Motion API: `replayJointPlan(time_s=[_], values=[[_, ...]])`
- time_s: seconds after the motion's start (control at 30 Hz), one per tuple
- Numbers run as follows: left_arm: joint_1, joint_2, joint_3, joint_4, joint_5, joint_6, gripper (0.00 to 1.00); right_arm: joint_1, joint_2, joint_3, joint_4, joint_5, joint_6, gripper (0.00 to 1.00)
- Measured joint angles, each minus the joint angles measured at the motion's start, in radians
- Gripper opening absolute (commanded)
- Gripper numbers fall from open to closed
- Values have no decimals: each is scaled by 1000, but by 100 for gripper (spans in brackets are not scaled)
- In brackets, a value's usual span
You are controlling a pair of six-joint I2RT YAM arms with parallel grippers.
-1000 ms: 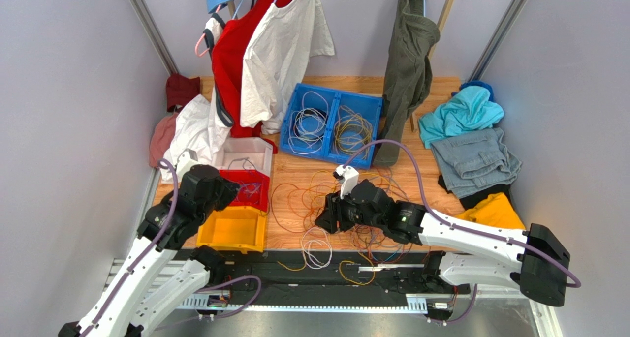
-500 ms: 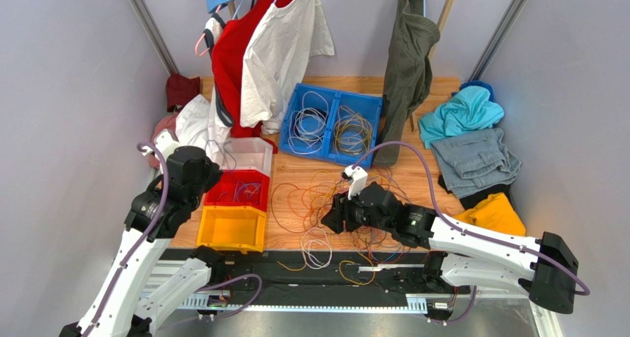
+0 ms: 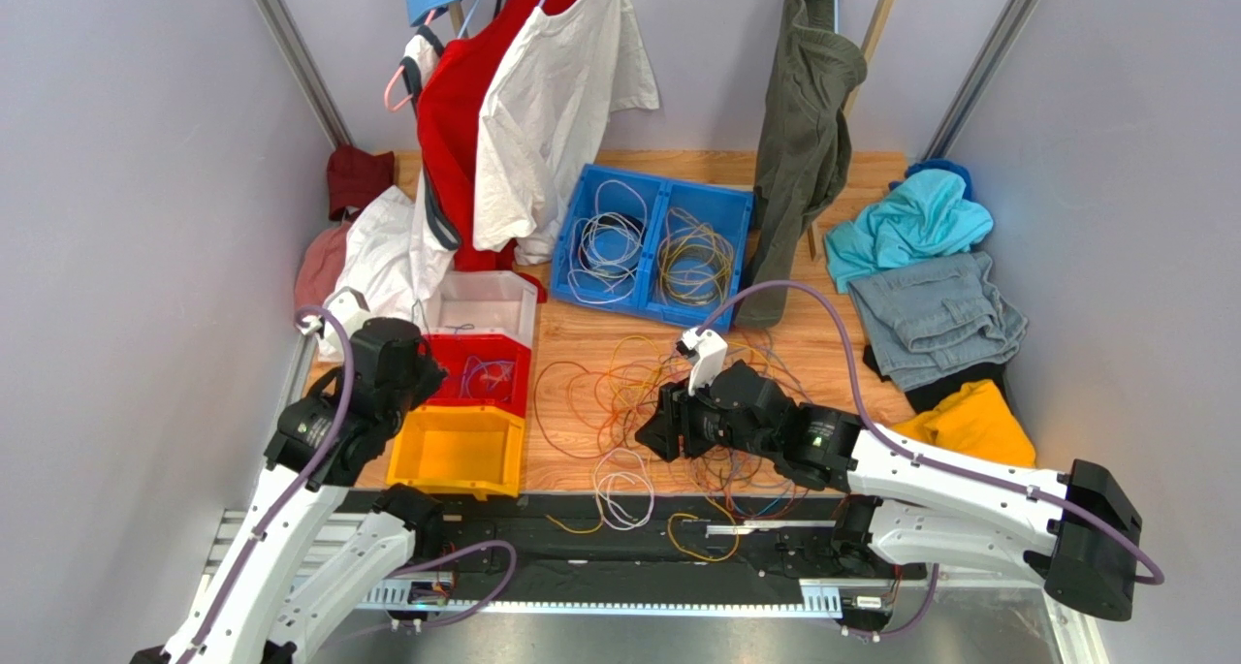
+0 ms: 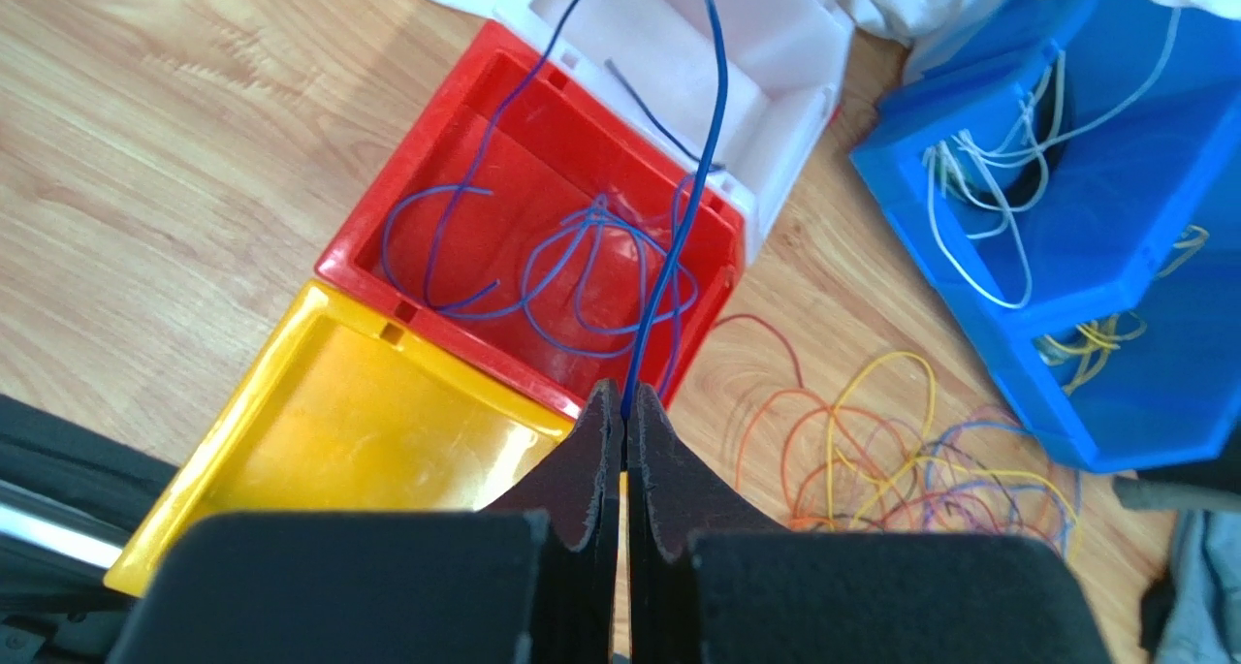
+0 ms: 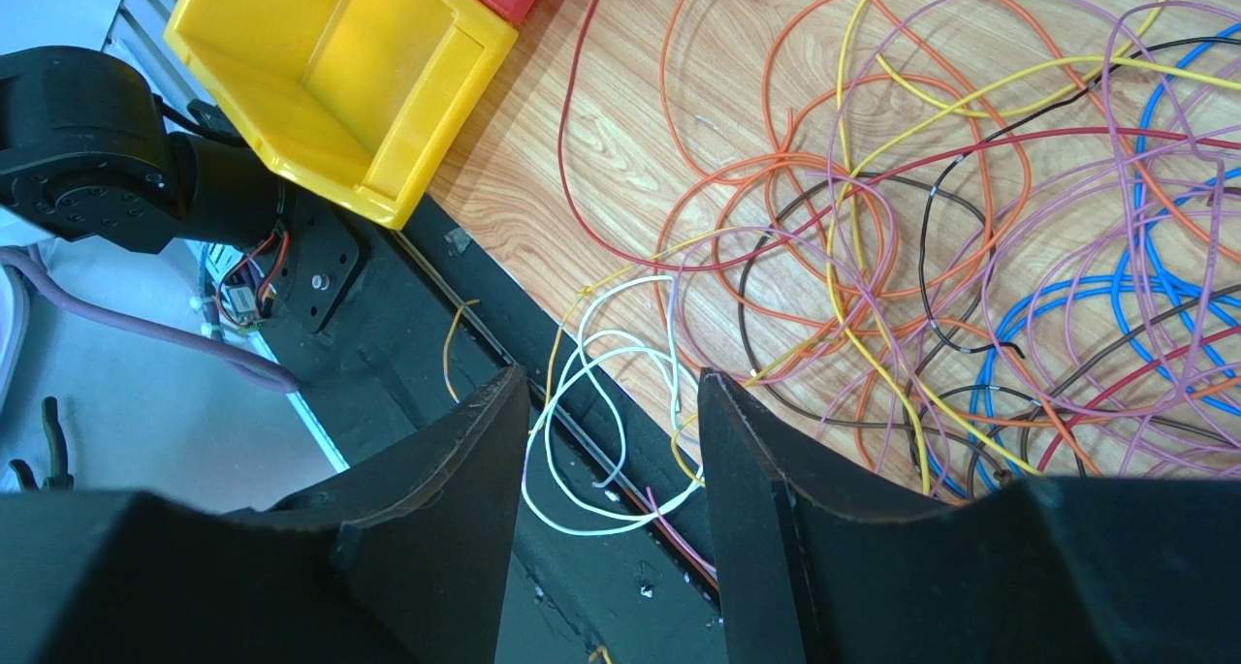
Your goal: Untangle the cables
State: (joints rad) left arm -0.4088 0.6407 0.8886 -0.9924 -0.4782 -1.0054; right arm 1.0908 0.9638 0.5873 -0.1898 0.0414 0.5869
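Clamps a blue cable [image 4: 685, 257] over the red bin [image 4: 412, 141] with the left tool [image 4: 625, 424], hovers the right tool [image 5: 612, 388], spread apart, above the tangled cables [image 5: 903, 257] on the desk [image 4: 146, 141].

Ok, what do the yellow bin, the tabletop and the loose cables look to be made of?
Yellow bin: probably moulded plastic, glossy; smooth walls with bright highlights. Tabletop: wood or wood-look laminate, matte; grain lines show. Cables: thin wires in coloured sleeves, likely plastic, faintly shiny; they lie in soft loops.
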Motion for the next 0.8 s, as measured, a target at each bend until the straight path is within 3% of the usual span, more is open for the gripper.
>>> replayJointPlan(time_s=[0.3, 0.53, 0.8], values=[[0, -102, -12, -21, 101, -13, 0, 0, 1, 0, 0, 2, 0, 50], [0, -144, -137, -30, 233, -72, 0, 0, 7, 0, 1, 0, 0, 50], [0, -197, -170, -36, 257, -94, 0, 0, 23, 0, 7, -1, 0, 50]])
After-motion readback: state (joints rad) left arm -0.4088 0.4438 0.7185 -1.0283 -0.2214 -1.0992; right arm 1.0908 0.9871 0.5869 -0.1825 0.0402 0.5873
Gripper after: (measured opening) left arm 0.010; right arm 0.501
